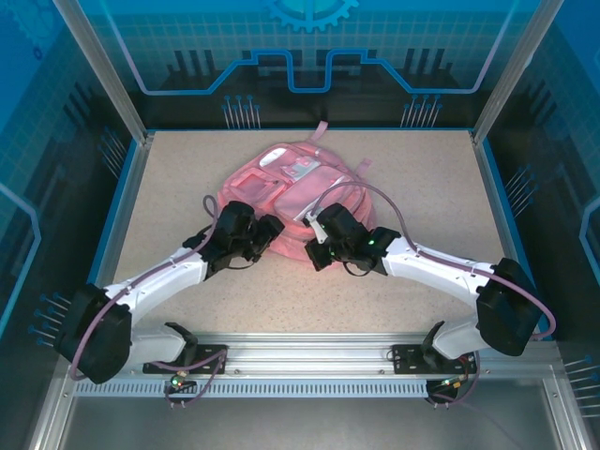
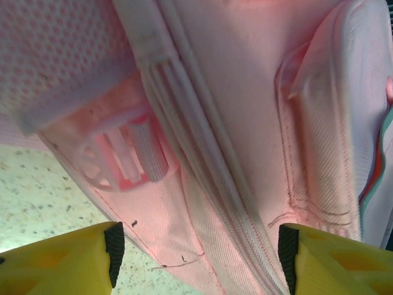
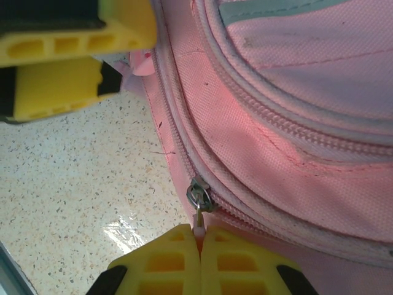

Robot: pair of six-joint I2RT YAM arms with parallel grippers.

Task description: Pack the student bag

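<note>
Student bag (image 1: pixel 295 187), soft and pink, lies flat on a speckled beige table (image 1: pixel 187 169), a little toward 12 o'clock from the table's middle in the overhead view. Both arms reach in from 6 o'clock and meet at the bag's near edge. The left gripper (image 2: pixel 196 249) is at the bag's 7 o'clock side. Its yellow fingers (image 2: pixel 73 258) stand wide apart, released and grasping nothing, with pink fabric and a zip line beyond the gap. A pink plastic strap buckle (image 2: pixel 126 160) sits toward 9 o'clock in the left wrist view. The right gripper (image 3: pixel 199 252) is at the bag's edge between 5 and 6 o'clock, clenched. Its two yellow fingers are pressed together on the small zip pull (image 3: pixel 199 228), which hangs from a metal slider (image 3: pixel 201 195) on the bag's outer zip
</note>
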